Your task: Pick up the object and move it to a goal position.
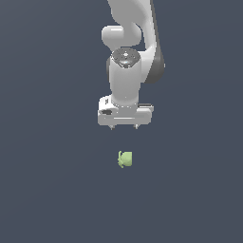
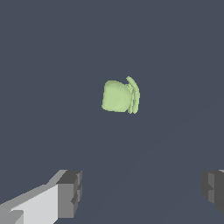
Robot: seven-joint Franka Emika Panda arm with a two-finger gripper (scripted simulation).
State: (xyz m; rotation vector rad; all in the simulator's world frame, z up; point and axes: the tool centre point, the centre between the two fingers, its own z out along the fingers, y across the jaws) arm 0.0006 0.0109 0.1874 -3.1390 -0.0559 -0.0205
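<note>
Fingertips (image 2: 70, 192) are what sit closest to the wrist camera, two dark grey pads spread wide with a big gap between them, so the hand is open and holding nothing.

Going by size: the Panda arm (image 1: 128, 38) is the big thing here, hanging down from the top of the exterior view with its wrist pointed straight at the dark floor (image 1: 47, 190). That vertical pose makes sense to me, it reads like a top-down grab being lined up. At the end of it, the gripper (image 1: 124, 127) hangs apart from the target, not touching anything.

Then the tiny bit: the object (image 1: 125, 159), a lumpy pale lime-green blob, sits on the floor roughly in the middle of the exterior view, clear of every edge and just below the gripper in that picture. In the wrist view it (image 2: 120, 96) shows between the lines of the two pads but ahead of them, so I'd guess the hand isn't quite centred over it yet. It's way narrower than the finger spread, so clearance looks easy.

No goal marker visible anywhere, can't tell where it's headed.
</note>
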